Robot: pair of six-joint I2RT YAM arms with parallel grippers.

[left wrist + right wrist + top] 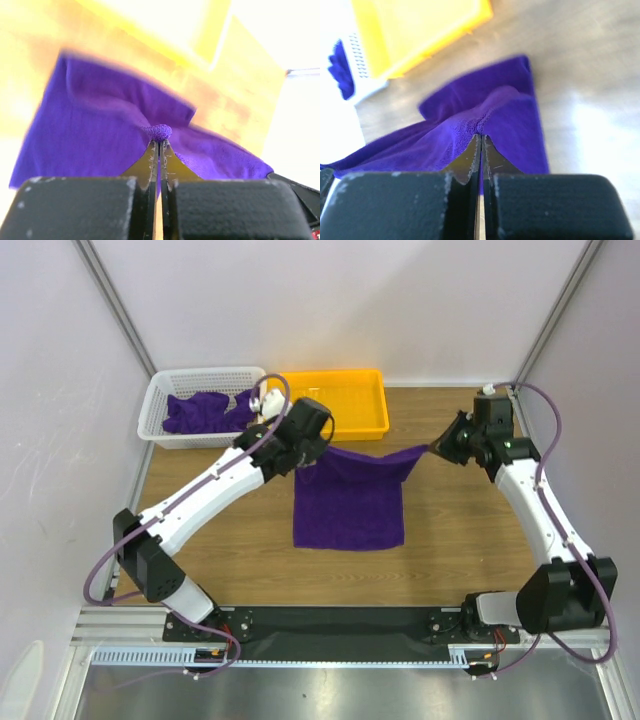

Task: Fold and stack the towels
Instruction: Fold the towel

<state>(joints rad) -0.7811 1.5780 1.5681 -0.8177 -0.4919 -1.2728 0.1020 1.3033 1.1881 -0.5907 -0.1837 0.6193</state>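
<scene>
1. Pinching one far corner each, the left gripper (320, 447) and right gripper (433, 449) clamped a purple towel (350, 502), stretched between them.
2. Its near part lay on the table (470, 550), near the yellow tray (365, 428).
3. More towels (195, 412) sat in the white basket (155, 412).

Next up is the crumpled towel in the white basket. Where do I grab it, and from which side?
Pinch a raised fold on top of the crumpled towel, near the heap's middle, coming straight down from above. The white basket has walls all round, so a sideways approach looks blocked, and the cloth lies bunched with no clean corner showing in the top view.
</scene>
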